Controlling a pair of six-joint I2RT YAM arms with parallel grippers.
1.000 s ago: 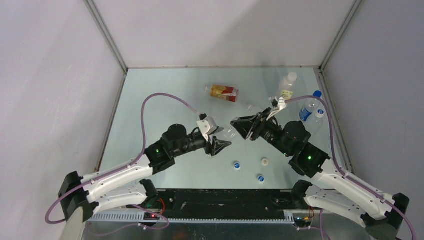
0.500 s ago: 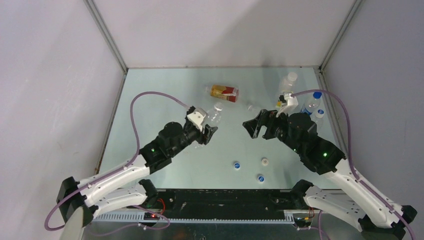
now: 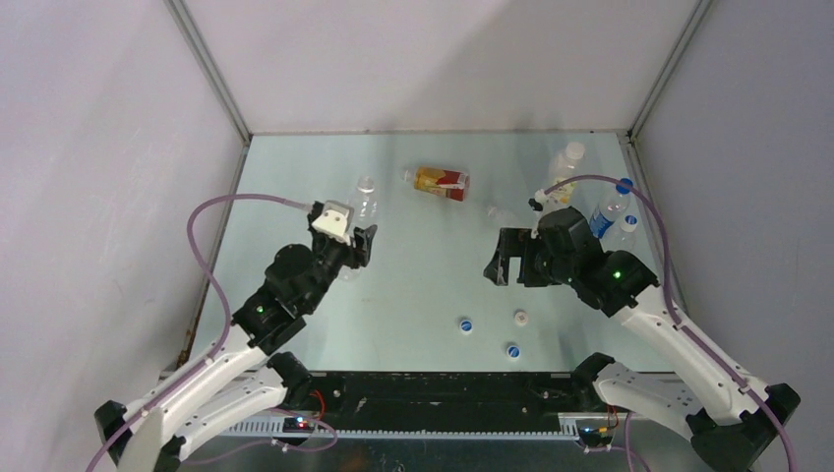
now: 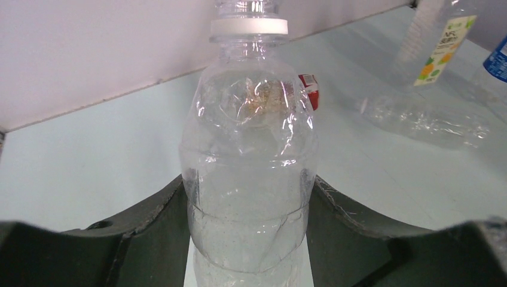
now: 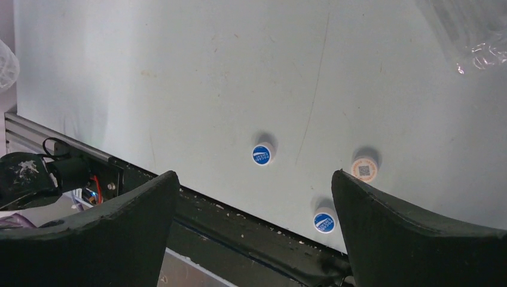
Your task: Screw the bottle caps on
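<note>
Upright and uncapped, one clear bottle (image 4: 248, 131), pinched low on its body between the drawn-in fingers of the left gripper (image 4: 248, 197). Shared a second ago between both grippers at mid-table; now carried by the left alone, out toward the far left of the table (image 3: 295, 177), neck pointing up.

Let go by the right gripper (image 5: 254, 176): jaws thrown wide, nothing between them. Swung round as well, to look down at the tabletop near the front edge.

Below those spread jaws, the three bottle caps, loose and unmoved since a second ago:
- one blue cap (image 5: 262, 154) roughly centred between the fingers
- the white cap (image 5: 364, 169) just off the tip of one finger
- a second blue cap (image 5: 323, 222) between the fingers, nearer the table's front edge

All three well apart from the left gripper.

Behind the held bottle, seen from the left wrist: the amber bottle (image 3: 441, 182) lying down, a second clear bottle (image 4: 418, 116) lying off to one side, the yellow-labelled bottle (image 4: 442, 42) standing farther back.

Meaning for the task, as a judgement: handover done, bottle steadied in one gripper, the other freed to fetch a cap. Nothing screwed on yet, no cap on the held bottle. Next call: drop onto one cap, close on it squarely, bring it over the open neck without tilting
</note>
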